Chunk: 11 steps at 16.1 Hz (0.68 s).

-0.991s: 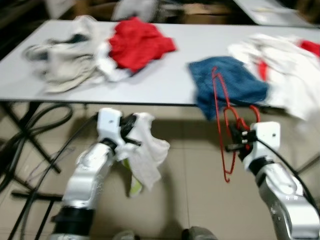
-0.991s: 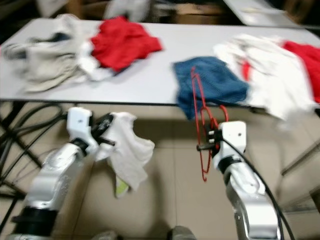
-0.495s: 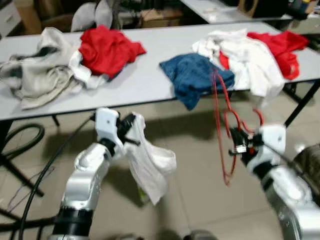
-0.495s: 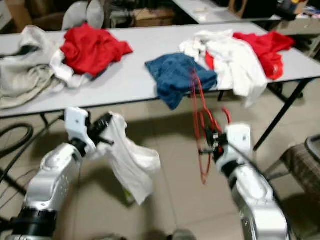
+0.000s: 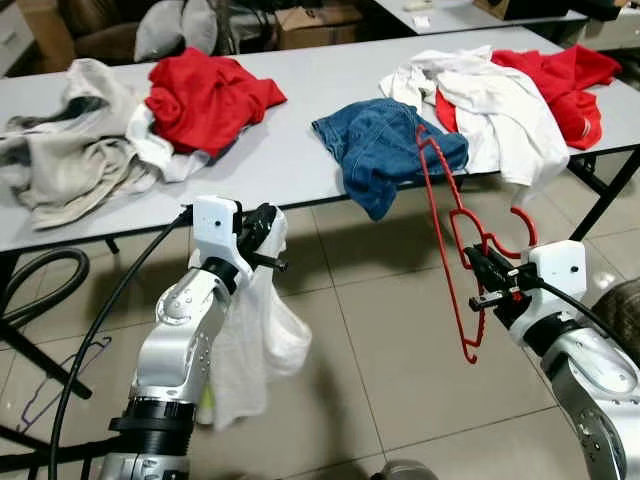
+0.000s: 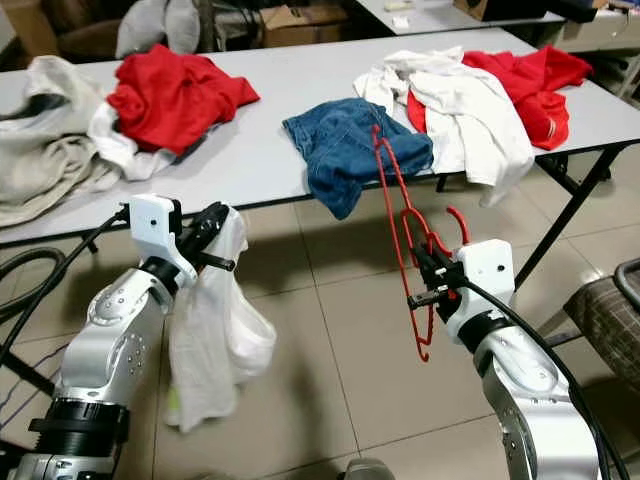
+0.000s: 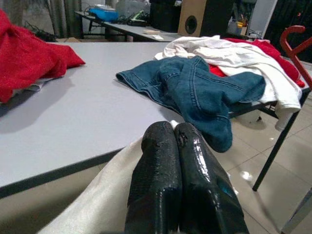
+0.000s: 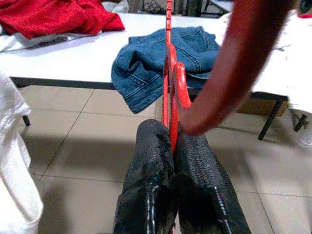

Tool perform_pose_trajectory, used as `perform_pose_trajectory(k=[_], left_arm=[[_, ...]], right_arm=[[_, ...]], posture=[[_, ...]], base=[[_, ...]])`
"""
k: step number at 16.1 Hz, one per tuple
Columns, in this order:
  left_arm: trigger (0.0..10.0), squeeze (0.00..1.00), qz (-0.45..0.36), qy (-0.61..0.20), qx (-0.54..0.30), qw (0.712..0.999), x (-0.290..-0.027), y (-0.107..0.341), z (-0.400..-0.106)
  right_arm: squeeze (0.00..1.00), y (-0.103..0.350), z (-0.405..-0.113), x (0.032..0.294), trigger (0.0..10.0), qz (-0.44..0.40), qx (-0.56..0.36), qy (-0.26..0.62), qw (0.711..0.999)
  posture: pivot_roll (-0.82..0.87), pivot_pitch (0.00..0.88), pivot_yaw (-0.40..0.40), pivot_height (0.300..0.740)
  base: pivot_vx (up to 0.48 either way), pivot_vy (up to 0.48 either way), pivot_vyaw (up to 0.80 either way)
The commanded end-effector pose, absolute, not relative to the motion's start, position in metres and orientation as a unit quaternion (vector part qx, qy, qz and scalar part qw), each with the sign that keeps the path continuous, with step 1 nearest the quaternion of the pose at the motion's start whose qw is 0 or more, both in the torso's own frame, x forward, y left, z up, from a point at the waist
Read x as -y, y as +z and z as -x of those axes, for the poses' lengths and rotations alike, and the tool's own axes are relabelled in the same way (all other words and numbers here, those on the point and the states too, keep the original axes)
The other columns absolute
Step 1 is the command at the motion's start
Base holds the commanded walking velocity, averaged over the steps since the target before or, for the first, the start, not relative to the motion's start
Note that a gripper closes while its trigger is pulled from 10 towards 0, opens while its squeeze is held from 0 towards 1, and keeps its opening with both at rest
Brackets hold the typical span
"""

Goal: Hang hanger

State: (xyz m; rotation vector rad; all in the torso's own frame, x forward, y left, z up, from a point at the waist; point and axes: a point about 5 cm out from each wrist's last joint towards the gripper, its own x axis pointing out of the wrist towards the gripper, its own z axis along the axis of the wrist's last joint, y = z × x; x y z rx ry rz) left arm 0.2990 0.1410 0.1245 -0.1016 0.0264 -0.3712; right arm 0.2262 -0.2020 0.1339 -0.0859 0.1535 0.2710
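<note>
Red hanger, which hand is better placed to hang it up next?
The right hand, most likely: it is already shut on the red hanger, with the hook free beside it. The left hand is shut on a white garment that dangles toward the floor, so it is occupied.

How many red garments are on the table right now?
2: one red garment toward the table's left, beside the beige pile; another at the right end, by white clothes. More may be buried.
</note>
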Motion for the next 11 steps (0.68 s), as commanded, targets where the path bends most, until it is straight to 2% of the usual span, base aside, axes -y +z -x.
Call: perform_pose_trajectory(k=[1,11], left_arm=[[10.0,0.0,0.049,-0.184,0.004,0.982,-0.1414,0.1334,-0.3023],[10.0,0.0,0.065,-0.172,0.008,0.983,-0.1411,0.1326,-0.3009]], right_arm=[[0.0,0.1392,-0.2266,0.1968,10.0,0.048,-0.064,0.149,0.986],[0.0,0.1389,-0.2279,0.1883,10.0,0.042,-0.062,0.161,0.984]], posture=[[-0.16,0.0,0.033,0.74],[-0.15,0.0,0.003,0.74]], base=[[0.379,0.0,0.0],[0.4,0.0,0.0]])
